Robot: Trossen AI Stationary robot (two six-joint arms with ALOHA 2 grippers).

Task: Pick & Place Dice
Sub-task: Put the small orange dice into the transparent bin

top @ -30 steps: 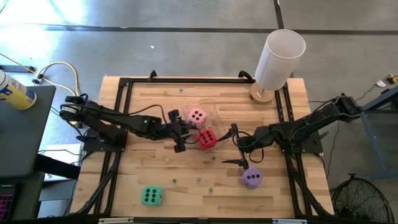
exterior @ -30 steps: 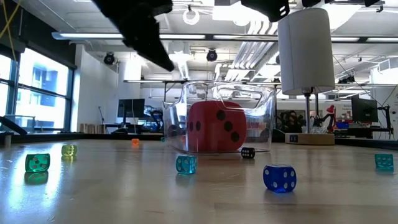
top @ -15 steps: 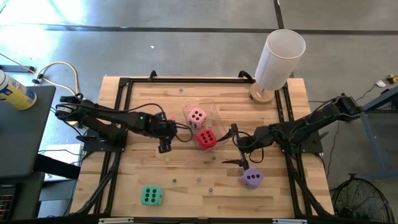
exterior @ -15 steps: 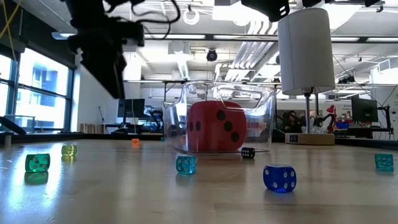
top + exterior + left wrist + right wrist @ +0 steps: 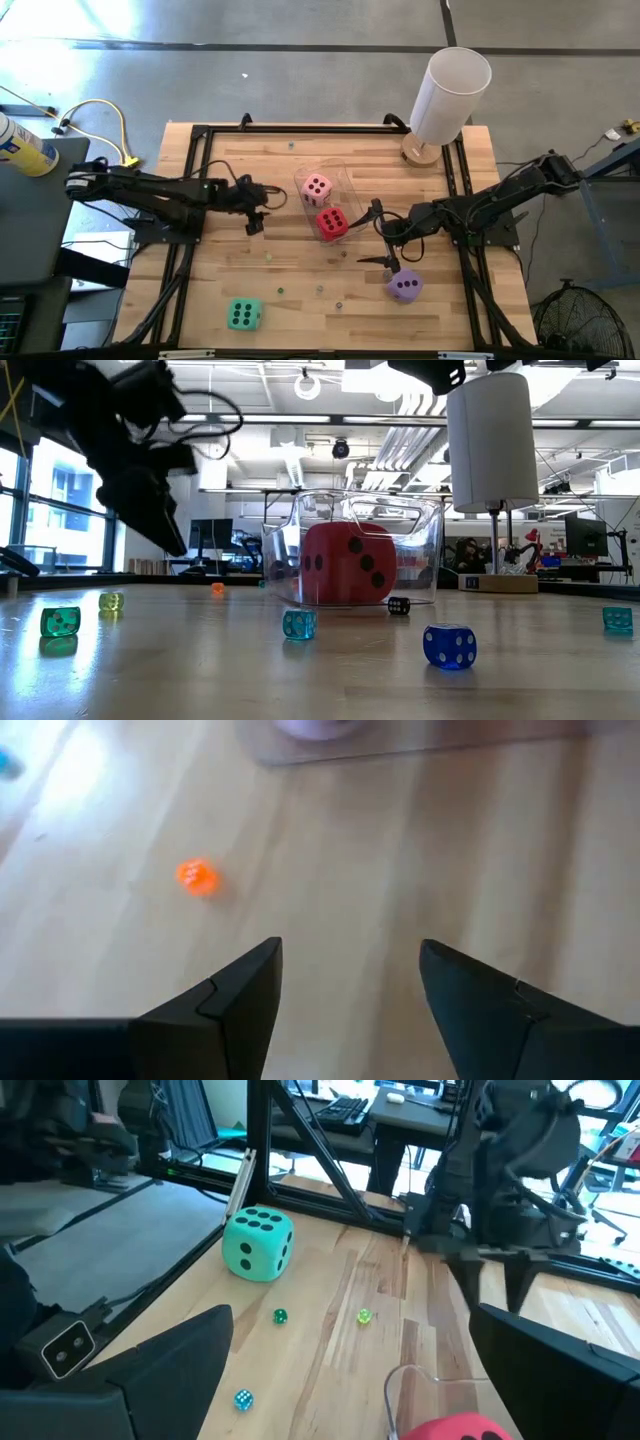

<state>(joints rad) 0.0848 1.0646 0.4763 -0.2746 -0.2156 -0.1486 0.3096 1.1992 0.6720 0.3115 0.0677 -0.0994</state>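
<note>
**Table inventory, clock dirs per high view, 12 = far edge by the lamp**

1. Clear plastic bin (image 5: 325,190): just past table ctr toward 12. Holds 2 dice.
 - Pink die (image 5: 317,186): in bin, 12 o'clock end, 4 pips up.
 - Red die (image 5: 332,223): at bin's 5 o'clock end, touching pink die's corner. Low view shows it inside the clear walls (image 5: 347,564).
2. Purple die (image 5: 404,285): on wood at approx 4 o'clock from ctr, outside bin, 3 pips up.
3. Green die (image 5: 243,314): approx 7 o'clock, near front edge, well apart from the rest; 6 pips up. Also in right wrist view (image 5: 258,1243).
4. Left gripper (image 5: 253,213): at 9 o'clock of bin, apart from it, above bare wood. Fingers (image 5: 232,1005) parted to a moderate gap, nothing between them.
5. Right gripper (image 5: 376,236): at 3 o'clock of red die, betw. it and purple die, touching neither. Fingers (image 5: 165,1370) spread wide, empty.
6. White cylinder lamp shade (image 5: 450,95) on round wood base: 1 o'clock corner.
7. Small dice scattered on table:
 - orange (image 5: 197,877) near left gripper;
 - blue opaque (image 5: 449,645), teal clear (image 5: 298,623), black (image 5: 398,605) in front of bin in low view;
 - green clear (image 5: 60,621) and yellow (image 5: 111,600) off to one side of low view.
8. Yellow cable (image 5: 105,115): on floor off table, 10 o'clock.
</note>
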